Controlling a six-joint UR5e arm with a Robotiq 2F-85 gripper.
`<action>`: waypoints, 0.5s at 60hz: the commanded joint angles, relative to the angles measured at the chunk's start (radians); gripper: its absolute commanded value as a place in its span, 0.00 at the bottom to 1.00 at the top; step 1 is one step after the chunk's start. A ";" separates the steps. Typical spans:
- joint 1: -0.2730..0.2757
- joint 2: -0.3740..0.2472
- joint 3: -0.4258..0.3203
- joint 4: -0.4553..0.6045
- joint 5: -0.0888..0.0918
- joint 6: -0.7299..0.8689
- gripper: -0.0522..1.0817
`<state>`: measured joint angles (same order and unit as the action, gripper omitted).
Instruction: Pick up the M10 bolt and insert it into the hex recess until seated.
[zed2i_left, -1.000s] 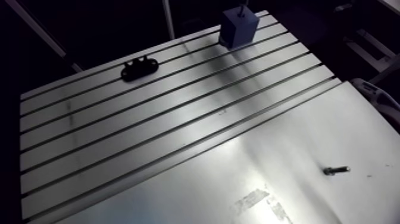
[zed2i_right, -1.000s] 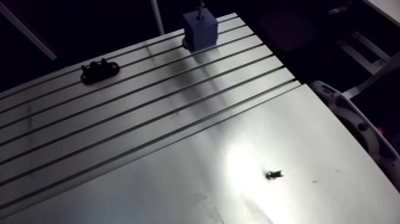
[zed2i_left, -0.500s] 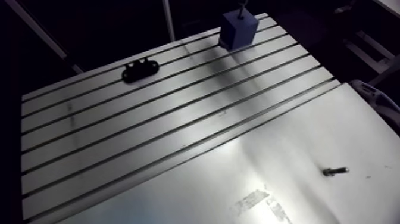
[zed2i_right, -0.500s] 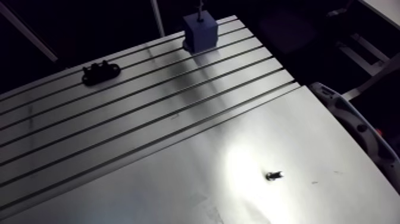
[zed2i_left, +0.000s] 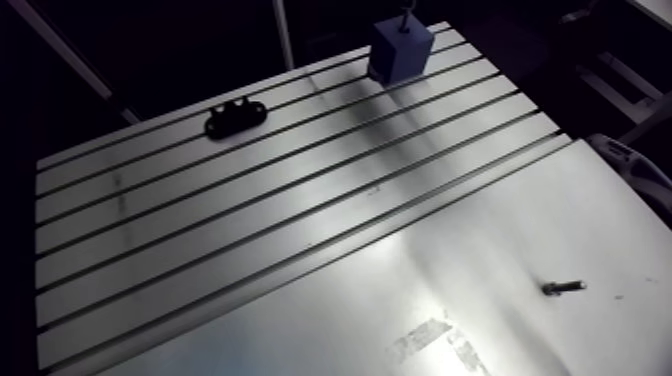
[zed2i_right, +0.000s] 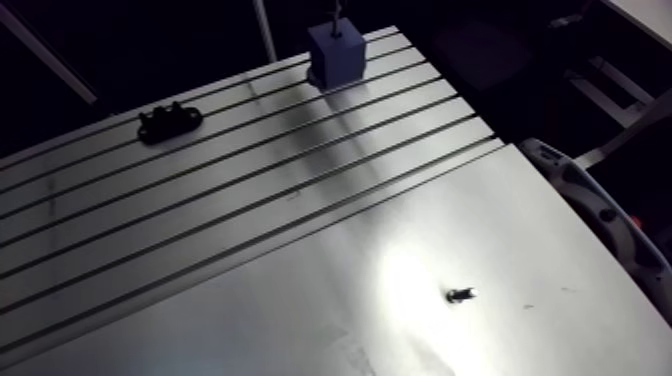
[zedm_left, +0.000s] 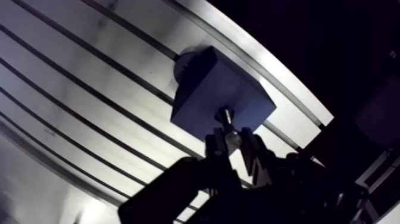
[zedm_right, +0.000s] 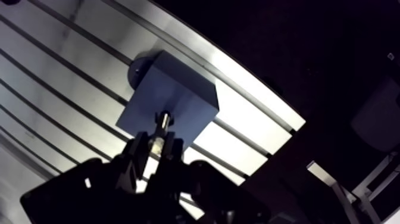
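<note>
Bolt (zedm_left: 227, 124) clamped in end effector (zedm_left: 233, 140), above blue block (zedm_left: 205, 89).

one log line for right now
pincer: shut on bolt | bolt: tip at blue block top, seating unclear | second bolt: loose on plate

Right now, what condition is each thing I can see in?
tool: shut on the bolt.
bolt: held in the tool, tip at the blue block's top, not seated.
blue block: upright near the table's far edge.
black bracket: lying flat, apart from everything.
small screw: lying on its side, loose.
</note>
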<state>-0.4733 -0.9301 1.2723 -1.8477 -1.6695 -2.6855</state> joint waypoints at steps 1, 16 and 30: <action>0.001 0.000 0.002 0.000 0.000 -0.002 0.95; -0.001 0.000 0.003 0.000 0.000 -0.002 0.95; -0.001 0.001 0.006 0.000 0.001 -0.002 0.95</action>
<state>-0.4739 -0.9296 1.2757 -1.8477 -1.6695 -2.6869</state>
